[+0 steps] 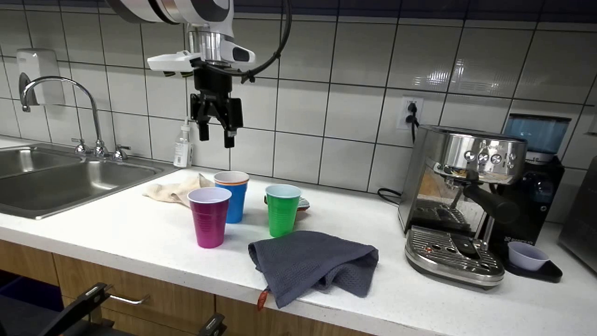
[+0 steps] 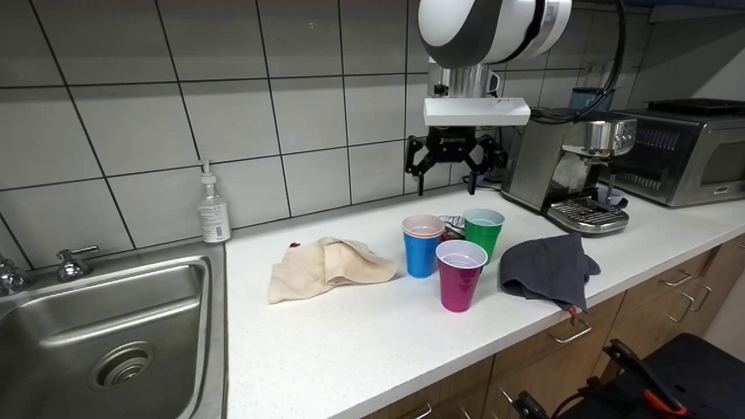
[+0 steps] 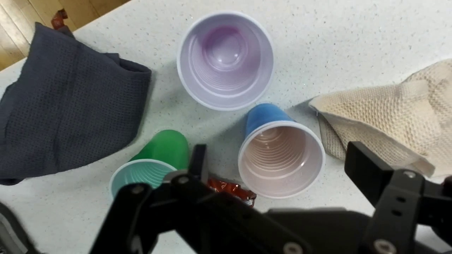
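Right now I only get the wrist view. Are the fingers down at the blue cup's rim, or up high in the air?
Observer: Up in the air! Both exterior views show the fingers higher than the rim of the blue cup.
Operator: Cool! And the cup with the light purple inside, what colour is it on the outside? I can only look down into it.
Observer: Magenta. Its outer wall shows in both exterior views.
Operator: What's past the tan cloth, where my picture stops?
Observer: A pump bottle is standing upright there, near the sink.
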Motion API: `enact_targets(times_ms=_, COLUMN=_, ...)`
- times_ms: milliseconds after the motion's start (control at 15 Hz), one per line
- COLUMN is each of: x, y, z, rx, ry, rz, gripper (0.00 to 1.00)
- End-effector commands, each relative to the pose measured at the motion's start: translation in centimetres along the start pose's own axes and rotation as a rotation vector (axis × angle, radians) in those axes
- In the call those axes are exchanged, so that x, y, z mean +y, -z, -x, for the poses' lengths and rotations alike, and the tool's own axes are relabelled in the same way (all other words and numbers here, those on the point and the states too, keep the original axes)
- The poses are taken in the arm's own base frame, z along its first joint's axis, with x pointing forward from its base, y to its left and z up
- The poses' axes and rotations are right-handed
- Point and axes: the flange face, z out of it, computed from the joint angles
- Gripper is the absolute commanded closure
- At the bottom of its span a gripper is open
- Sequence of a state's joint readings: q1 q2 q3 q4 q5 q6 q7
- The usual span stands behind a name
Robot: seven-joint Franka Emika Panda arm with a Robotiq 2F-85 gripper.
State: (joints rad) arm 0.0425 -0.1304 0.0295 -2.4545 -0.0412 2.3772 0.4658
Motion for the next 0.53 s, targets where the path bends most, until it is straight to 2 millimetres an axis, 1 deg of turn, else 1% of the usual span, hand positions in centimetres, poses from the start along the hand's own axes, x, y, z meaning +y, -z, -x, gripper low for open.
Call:
enact_targets(times_ms=0, x=0.2, y=1.4, z=2.7, rx=-0.014, ry=0.088, rz=0.028, gripper=0.00)
enact_targets(times_ms=200, x=-0.7, y=0.9, z=3.9, rx=-0.021, ry=0.123, rz=0.041, gripper=0.00)
enact_targets(times_ms=467, x=-2.6, y=-0.7, z=4.9, rx=-0.030, ry=0.162, rz=0.046, gripper=0.00)
